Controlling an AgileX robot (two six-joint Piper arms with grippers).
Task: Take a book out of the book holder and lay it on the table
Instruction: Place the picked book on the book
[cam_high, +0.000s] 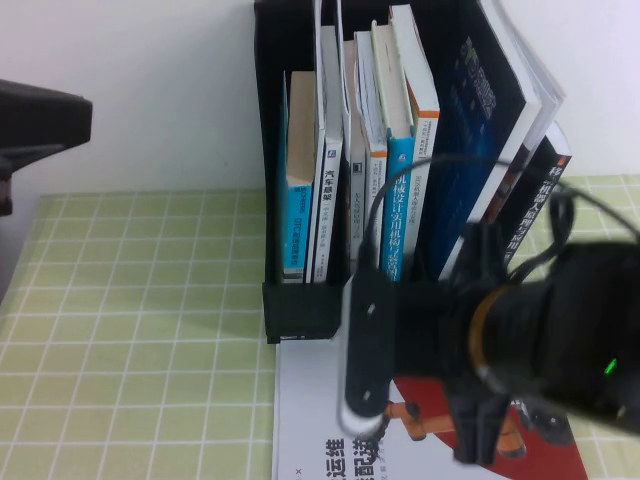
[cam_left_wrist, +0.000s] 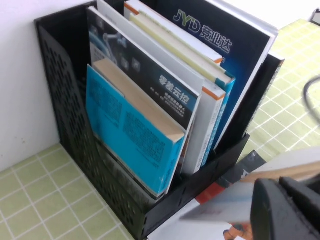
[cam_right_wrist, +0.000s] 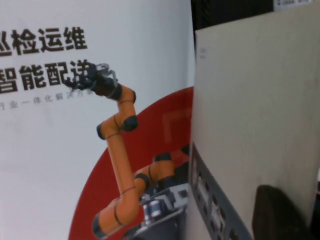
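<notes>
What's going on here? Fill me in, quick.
The right gripper is shut on the book, a thin one held clear of the book holder and tilted over the white-and-red book, which lies flat on the table in front of the holder. The held book is not yet laid down. The left gripper sits off by the table's left edge, touching nothing.

Black book holder (cam_high: 300, 310) packed with upright books; right arm (cam_high: 540, 330) over white-and-red book (cam_high: 310, 420) on table (cam_high: 130, 340)

One book holder (cam_high: 300, 310), one flat book (cam_high: 310, 430).
</notes>
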